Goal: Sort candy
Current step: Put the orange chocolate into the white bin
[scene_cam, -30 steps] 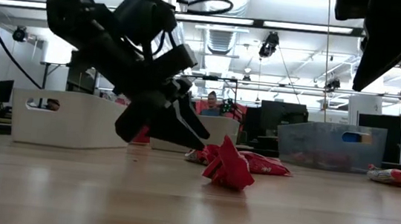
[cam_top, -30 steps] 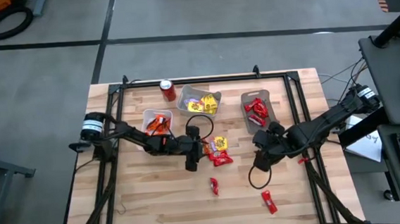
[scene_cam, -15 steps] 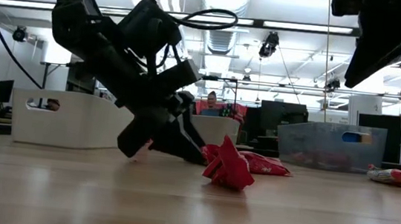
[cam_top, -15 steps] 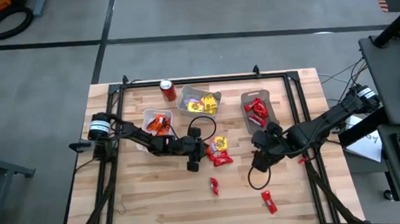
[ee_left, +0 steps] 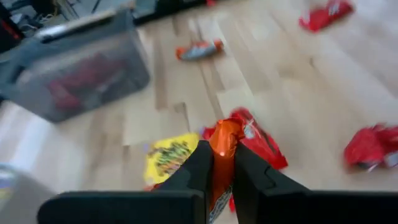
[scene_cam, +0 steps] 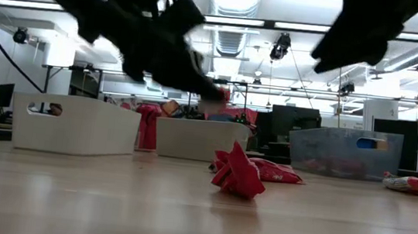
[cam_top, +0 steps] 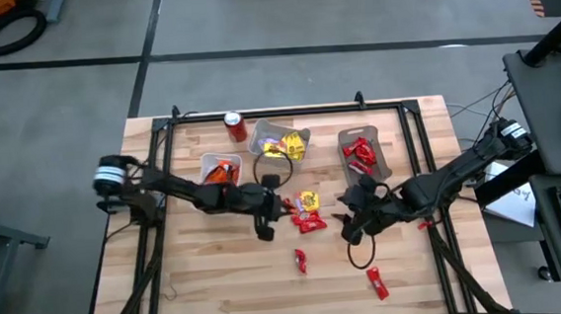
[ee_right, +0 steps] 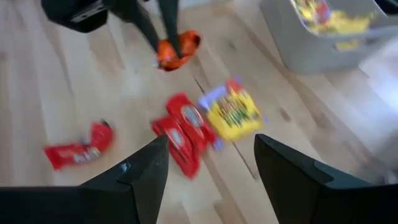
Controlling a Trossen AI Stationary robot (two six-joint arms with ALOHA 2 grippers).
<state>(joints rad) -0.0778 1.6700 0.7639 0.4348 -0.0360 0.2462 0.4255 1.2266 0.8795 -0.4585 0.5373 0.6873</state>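
Orange-wrapped candy (ee_left: 222, 149), shiny and crinkled, pinched in the clenched left hand (ee_left: 219, 163) above the counter (cam_top: 220, 280); a second earlier this hand was spread low. Right hand (ee_right: 211, 155) released, nearby.

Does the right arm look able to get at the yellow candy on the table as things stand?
Probably yes: the right gripper is open, hanging beside the yellow candy; nothing lies between. The left gripper, gripping an orange candy, crowds its other side.

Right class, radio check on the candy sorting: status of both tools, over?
Left tool shut on orange candy, lifted off the table. Right tool open, above the red and yellow candy pile. Nothing blocking.
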